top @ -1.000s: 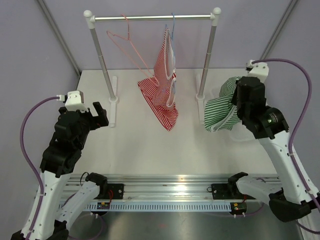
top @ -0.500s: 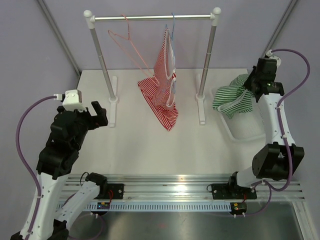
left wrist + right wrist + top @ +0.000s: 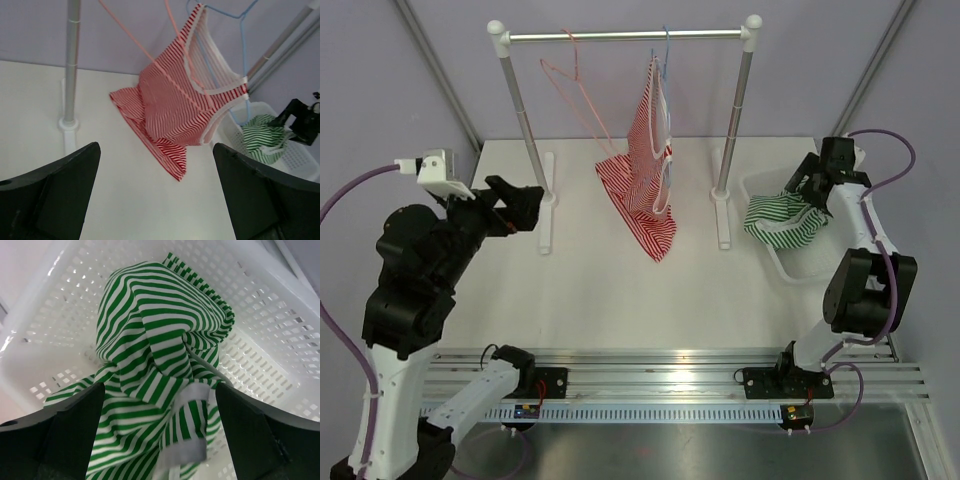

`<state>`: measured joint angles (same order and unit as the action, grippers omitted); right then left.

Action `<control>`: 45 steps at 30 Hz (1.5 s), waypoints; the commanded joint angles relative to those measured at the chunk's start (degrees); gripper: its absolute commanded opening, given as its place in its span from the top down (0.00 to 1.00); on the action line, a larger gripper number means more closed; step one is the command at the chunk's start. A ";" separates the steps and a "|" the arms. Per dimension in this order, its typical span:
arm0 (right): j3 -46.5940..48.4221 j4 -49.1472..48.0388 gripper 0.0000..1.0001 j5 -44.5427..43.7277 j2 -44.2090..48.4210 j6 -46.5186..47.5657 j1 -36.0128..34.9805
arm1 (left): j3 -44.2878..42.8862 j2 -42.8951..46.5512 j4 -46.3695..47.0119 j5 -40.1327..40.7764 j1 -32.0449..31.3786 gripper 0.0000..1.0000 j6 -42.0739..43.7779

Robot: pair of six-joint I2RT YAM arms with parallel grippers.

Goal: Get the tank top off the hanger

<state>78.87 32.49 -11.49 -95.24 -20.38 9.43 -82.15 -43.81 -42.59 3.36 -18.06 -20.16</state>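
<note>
A red-and-white striped tank top (image 3: 645, 180) (image 3: 175, 105) hangs crumpled on a blue hanger (image 3: 666, 45) (image 3: 240, 20) on the rail. Its lower corner droops toward the table. My left gripper (image 3: 520, 205) (image 3: 156, 200) is open, left of the garment and well short of it, with nothing between its fingers. At the right, my right gripper (image 3: 807, 186) (image 3: 160, 440) is open just above a green-and-white striped tank top (image 3: 780, 215) (image 3: 155, 355) that lies bunched in a white basket (image 3: 810, 262) (image 3: 260, 300).
An empty pink hanger (image 3: 575, 90) (image 3: 145, 50) hangs on the rail (image 3: 625, 36) left of the blue one. The rack's two posts (image 3: 525, 130) (image 3: 732, 130) stand on feet on the white table. The basket sits at the table's right edge.
My right arm carried the green top back over the basket and opened, leaving it in the basket. My left arm rose and reached toward the rack, still open.
</note>
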 commanded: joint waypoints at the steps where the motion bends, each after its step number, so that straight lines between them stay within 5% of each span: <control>1: 3.74 1.26 0.01 -1.09 8.04 -0.18 -0.03 | -2.83 -4.43 4.70 -7.31 -3.10 0.01 -4.35; 9: -1.43 1.43 0.00 12.96 25.88 -0.36 -0.29 | -19.08 -24.69 2.34 16.98 -26.80 0.01 0.64; 14: -6.17 -2.50 0.00 34.93 34.40 -2.38 -0.29 | -38.04 -40.01 -2.32 31.51 -33.78 0.01 4.86; 25: -13.65 -3.67 0.01 40.57 46.45 -6.86 -4.15 | -52.67 -60.67 5.84 38.48 -33.70 0.02 13.74; 34: -15.06 -1.91 0.00 42.42 51.47 -7.83 -7.15 | -53.90 -67.19 9.37 36.48 -29.32 0.19 13.40; 38: -15.67 -1.99 0.00 42.77 52.18 -7.92 -7.23 | -54.52 -69.56 10.33 33.30 -27.46 0.36 12.96; 39: -16.03 -2.43 0.00 42.60 52.09 -7.83 -7.23 | -54.61 -70.09 11.38 33.30 -27.46 0.48 13.48; 43: -16.64 -2.52 0.00 42.60 50.68 -7.83 -7.32 | -55.05 -71.15 12.26 32.24 -27.29 0.64 13.48; 45: -16.91 -2.95 0.01 42.60 50.77 -8.01 -7.32 | -55.05 -71.32 12.44 32.24 -27.02 0.65 13.66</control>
<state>62.50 31.22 29.67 -44.03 -27.53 2.61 -134.26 -115.04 -35.05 36.84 -44.91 -6.61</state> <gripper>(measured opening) 0.993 0.359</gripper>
